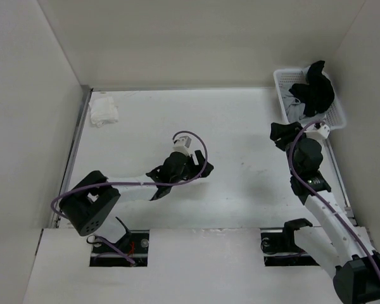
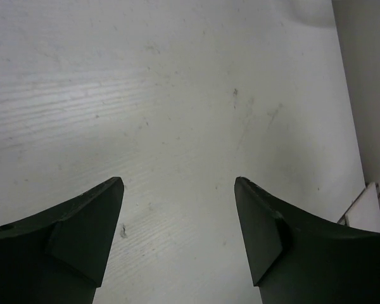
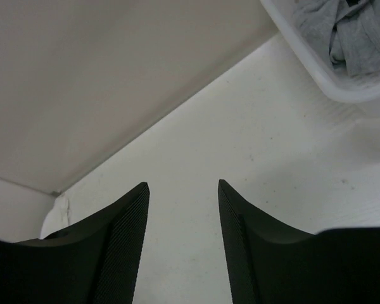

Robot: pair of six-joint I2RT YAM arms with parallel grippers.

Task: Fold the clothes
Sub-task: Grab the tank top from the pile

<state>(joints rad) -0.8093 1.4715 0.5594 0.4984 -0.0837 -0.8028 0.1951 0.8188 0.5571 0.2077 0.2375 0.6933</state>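
The clothes (image 1: 313,88), a black crumpled garment, hang over the rim of a white basket (image 1: 339,118) at the table's far right corner. My right gripper (image 1: 279,135) hovers just left of the basket, its jaws open with nothing between them (image 3: 183,185). Only the basket's corner (image 3: 316,71) shows in the right wrist view, and the black garment is out of that view. My left gripper (image 1: 199,167) is near the middle of the table. It stands wide open (image 2: 179,183) over bare white tabletop.
A grey garment (image 3: 342,31) lies in the basket beside the black one (image 1: 296,109). A small white cloth (image 1: 103,112) sits at the far left corner. White walls close in the table (image 1: 240,190) on three sides.
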